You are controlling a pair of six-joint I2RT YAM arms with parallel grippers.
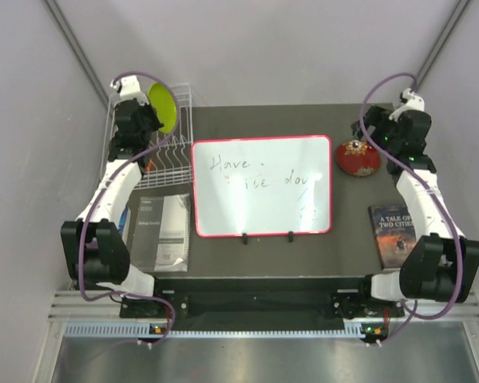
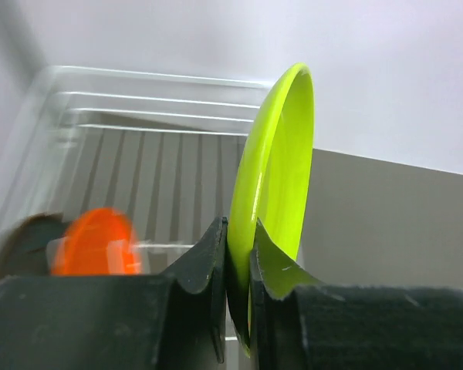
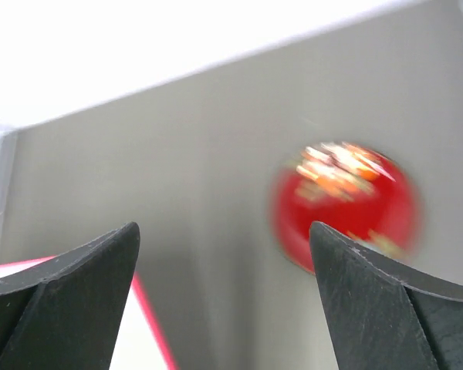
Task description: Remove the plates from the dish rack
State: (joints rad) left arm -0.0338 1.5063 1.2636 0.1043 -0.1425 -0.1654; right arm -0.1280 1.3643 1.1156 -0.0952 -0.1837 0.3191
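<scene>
No plate is set down yet and at least two are left; the red box [image 1: 358, 156], flecked with pale markings, lies flat on the dark desk [image 1: 255, 120] at the right. It sits just beyond the right fingers [image 3: 77, 293], which stand wide apart and hold nothing. On the other side, the left fingers [image 2: 203, 270] are clenched on the lower rim of the lime green plate [image 2: 274, 177], which stands upright on edge over the far end of the white wire dish rack [image 1: 176, 152]. The plate has cleared the prongs. An orange plate [image 2: 92, 240] shows as a blur low in the rack in the left wrist view and appears not yet taken up. No teal-blue plate can be made out with any certainty. On this showing the unloading is only just begun, with the green plate to be set down on the desk and the orange one to follow. A red-framed whiteboard [image 1: 262, 185] bearing a handwritten greeting fills the middle of the desk. A paperback [image 1: 393, 234] lies by the right arm and a grey booklet [image 1: 163, 231] by the left, just in front of the rack. Plain pale walls close in the station on three sides
</scene>
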